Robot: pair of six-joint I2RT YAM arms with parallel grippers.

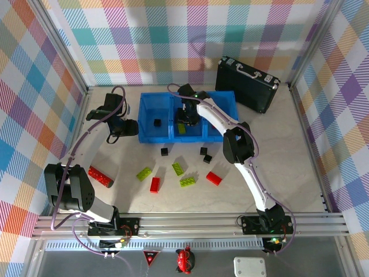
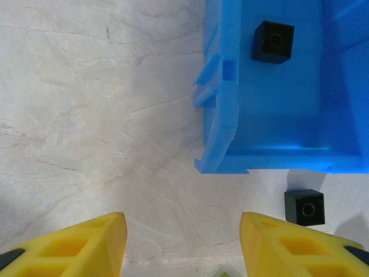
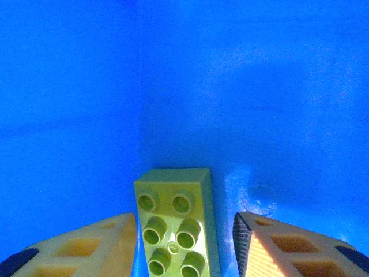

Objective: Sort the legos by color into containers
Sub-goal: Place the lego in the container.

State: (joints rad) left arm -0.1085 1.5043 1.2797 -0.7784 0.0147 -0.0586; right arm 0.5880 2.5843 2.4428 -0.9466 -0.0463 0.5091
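Observation:
The containers are compartments of a blue tray. My right gripper reaches down into the middle compartment. Its fingers stand either side of a lime-green lego that lies on the blue floor, with a gap at the right finger. A black cube sits in the left compartment. My left gripper hovers open and empty over bare table at the tray's near-left corner. Several red, lime and black legos lie loose in front of the tray, among them a red bar and a lime one.
A black hard case stands behind the tray at the right. A loose black cube lies just beyond my left gripper's right finger, close to the tray's front wall. Two more black cubes lie near the right arm.

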